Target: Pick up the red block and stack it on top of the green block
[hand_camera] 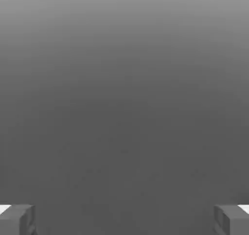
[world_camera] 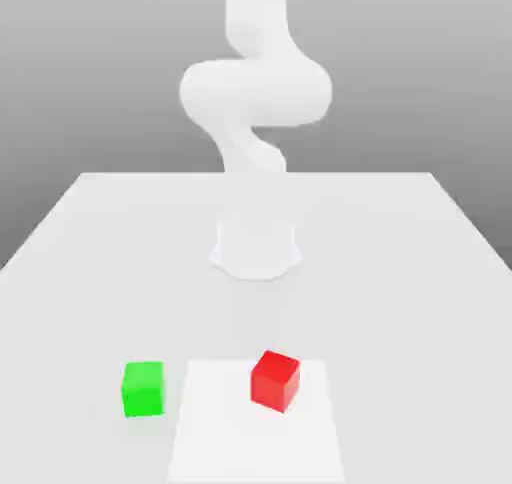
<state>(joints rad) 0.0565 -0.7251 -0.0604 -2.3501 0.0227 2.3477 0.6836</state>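
From the exterior view I have the arm [world_camera: 255, 92] rising pale and blurred at the far side of the white surface [world_camera: 90, 242]. The red block [world_camera: 275, 379] sits near the front edge on a slightly brighter square patch [world_camera: 215, 427], turned so that one corner points toward the camera. The green block [world_camera: 143, 388] stands just off that patch toward the exterior view's left, squared up to the camera. The two are apart, with a clear gap of bare surface between them, and neither is touched by anything.

Reading the red block, I judge it a rigid, light cube with plain matte faces, so it should neither deform nor slip much under a firm pinch. I would take it across two opposite flat sides, low enough for full pad contact, and rotate the wrist to match its skewed stance. Catching it across the corners could make it twist or squirt out. The green block's flat top looks like a stable landing, provided the red one is set down centred.

In the hand view, the end effector [hand_camera: 124, 219] shows its two fingertips [hand_camera: 17, 218] far out at opposite edges of the frame, so it stands spread wide with nothing between them. Beyond them I see plain grey, no block, so I judge the approach not yet begun.
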